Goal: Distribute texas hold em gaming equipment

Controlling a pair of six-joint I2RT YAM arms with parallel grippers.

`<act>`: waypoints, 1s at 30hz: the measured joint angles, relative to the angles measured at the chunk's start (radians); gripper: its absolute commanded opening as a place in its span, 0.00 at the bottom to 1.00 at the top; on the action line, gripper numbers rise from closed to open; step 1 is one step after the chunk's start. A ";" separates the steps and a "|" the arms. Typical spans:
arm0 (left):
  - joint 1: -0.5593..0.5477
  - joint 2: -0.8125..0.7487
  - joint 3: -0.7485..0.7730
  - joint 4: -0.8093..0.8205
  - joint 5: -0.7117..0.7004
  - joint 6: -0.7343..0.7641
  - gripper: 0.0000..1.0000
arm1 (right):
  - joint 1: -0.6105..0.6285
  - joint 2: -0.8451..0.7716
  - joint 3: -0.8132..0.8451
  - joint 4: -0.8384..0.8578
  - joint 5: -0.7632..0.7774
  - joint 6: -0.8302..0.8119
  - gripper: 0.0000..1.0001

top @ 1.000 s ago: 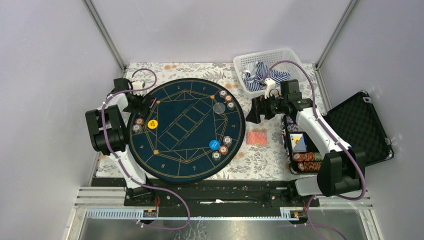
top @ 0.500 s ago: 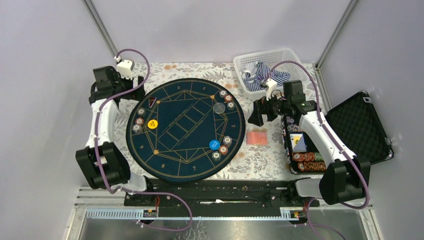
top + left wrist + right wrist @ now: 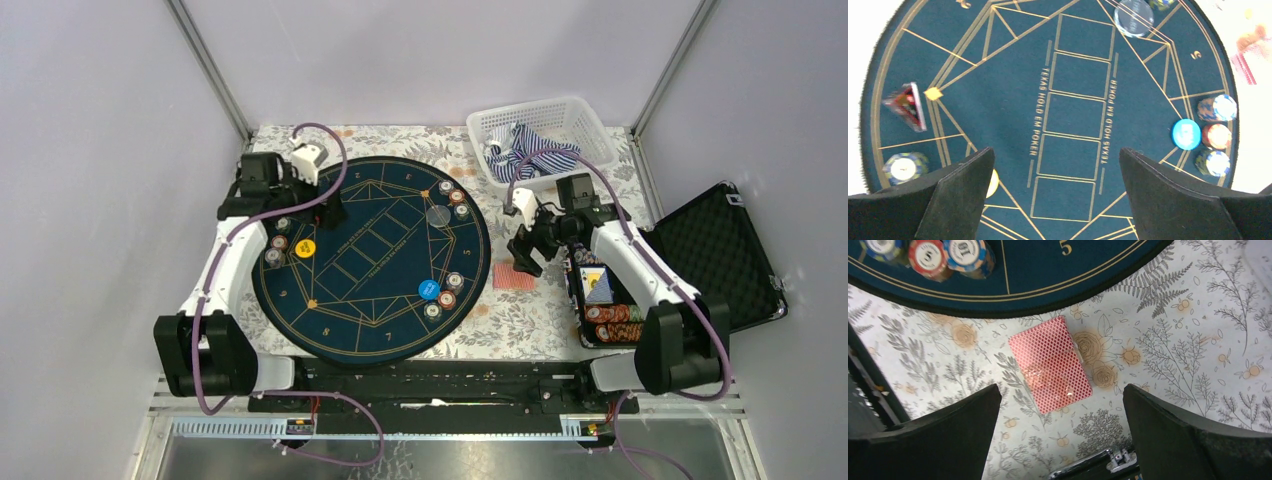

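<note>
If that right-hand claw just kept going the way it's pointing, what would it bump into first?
Most likely the red-backed card deck on the flowered cloth: the right gripper points down at it, open, with nothing visibly between.

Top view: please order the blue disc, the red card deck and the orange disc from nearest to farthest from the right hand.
1. Red card deck, right at the right hand, just off the mat.
2. Blue disc, on the mat's right side.
3. Orange disc, on the mat's left side.
</note>
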 measured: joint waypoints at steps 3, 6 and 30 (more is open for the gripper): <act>-0.058 -0.019 -0.042 0.001 -0.009 -0.022 0.99 | 0.007 0.057 0.000 0.006 0.015 -0.079 1.00; -0.092 -0.032 -0.049 0.005 -0.018 -0.036 0.99 | 0.022 0.118 -0.010 0.023 0.031 -0.151 1.00; -0.117 -0.069 -0.048 0.012 -0.031 -0.036 0.99 | 0.137 0.287 -0.116 0.130 0.121 -0.389 0.78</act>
